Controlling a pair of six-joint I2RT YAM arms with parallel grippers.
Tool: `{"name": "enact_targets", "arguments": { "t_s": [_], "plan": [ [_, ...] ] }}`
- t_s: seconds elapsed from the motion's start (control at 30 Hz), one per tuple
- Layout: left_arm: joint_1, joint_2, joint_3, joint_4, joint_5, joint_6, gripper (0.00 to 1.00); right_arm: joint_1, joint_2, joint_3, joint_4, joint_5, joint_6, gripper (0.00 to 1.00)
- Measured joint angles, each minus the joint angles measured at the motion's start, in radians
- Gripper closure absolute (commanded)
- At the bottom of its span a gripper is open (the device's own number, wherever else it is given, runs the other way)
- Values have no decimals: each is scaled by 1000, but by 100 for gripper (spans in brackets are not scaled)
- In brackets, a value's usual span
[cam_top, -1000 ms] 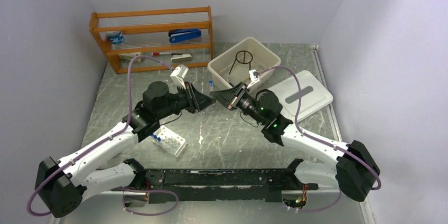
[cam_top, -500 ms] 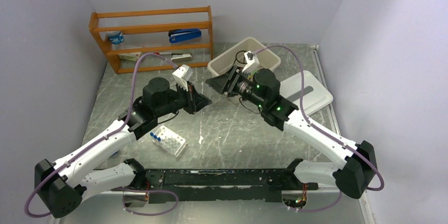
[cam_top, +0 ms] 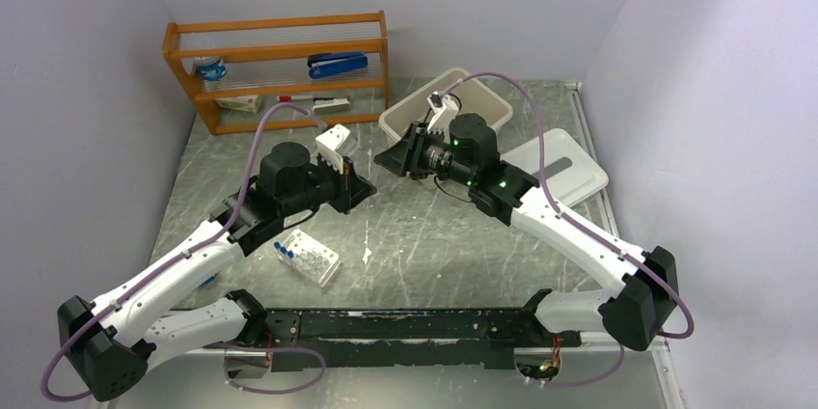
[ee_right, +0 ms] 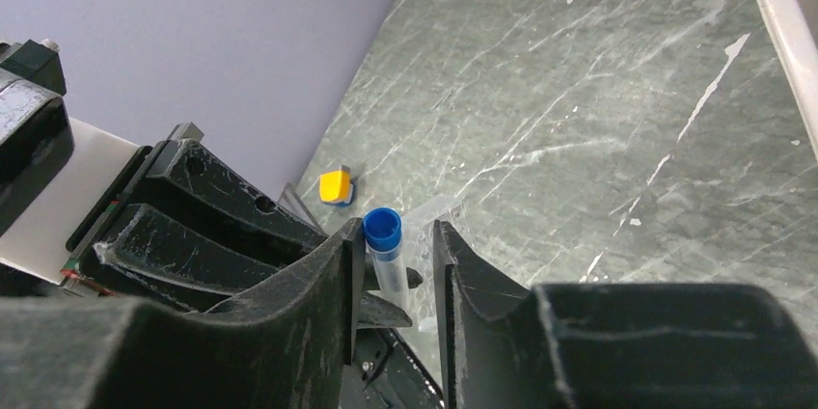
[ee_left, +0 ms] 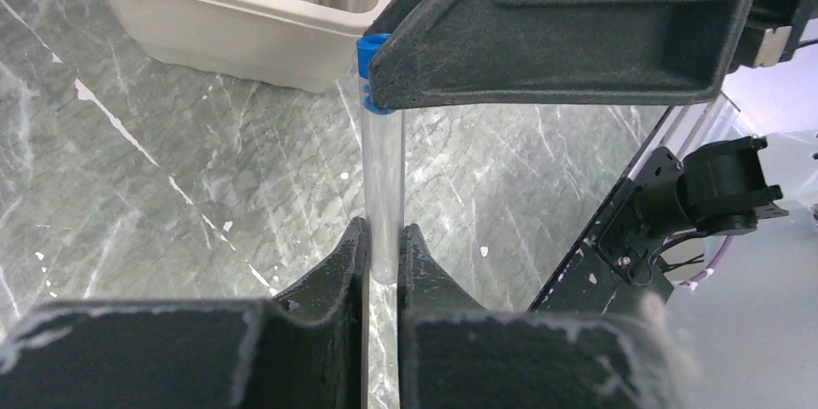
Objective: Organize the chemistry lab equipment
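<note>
Left end effector [ee_left: 384, 237] clamps the clear tube [ee_left: 386, 168]; right end effector [ee_right: 395, 233] straddles its blue cap [ee_right: 382, 225], seemingly without pinching.

Both arms reach forward and inward from their bases, so the two grippers meet almost nose to nose. The left arm [cam_top: 183, 269] stretches low with its elbow bent and wrist near level. The left gripper [ee_left: 384, 245] has its fingers pinched tight on the lower end of a clear tube [ee_left: 386, 177]. The right arm [cam_top: 569, 235] rises higher, its wrist turned toward its partner. The right gripper [ee_right: 395, 235] holds its jaws parted (a gap shows on one side) astride the tube's capped end.
</note>
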Motion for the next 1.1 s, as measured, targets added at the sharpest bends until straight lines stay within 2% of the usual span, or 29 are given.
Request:
{"name": "enact_targets", "arguments": {
  "t_s": [0.17, 0.37, 0.43, 0.53, 0.63, 0.77, 0.87, 0.97, 1.1],
  "plan": [
    [0, 0, 0, -14, -2, 20, 95, -5, 18, 6, 5, -39, -12, 69],
    [0, 0, 0, -35, -11, 27, 93, -12, 35, 7, 21, -92, -17, 85],
    [0, 0, 2, -34, -20, 27, 83, -15, 35, 6, 27, -98, -26, 86],
    [0, -3, 3, -31, -36, 26, 52, -17, 35, -3, 56, -101, -45, 86],
    [0, -5, 16, -37, -81, 15, 37, -17, 29, -33, 104, -77, -92, 87],
    [-1, -21, 56, -56, -200, 2, 35, -15, 23, -79, 163, -23, -167, 87],
    [-1, -60, 118, -85, -372, -19, 35, 5, 10, -139, 238, 34, -242, 87],
    [-1, -84, 185, -110, -481, -26, 35, 87, 5, -201, 314, 114, -335, 86],
    [-1, -85, 322, -143, -591, -23, 35, 261, 28, -259, 419, 224, -457, 86]
  ]
}}
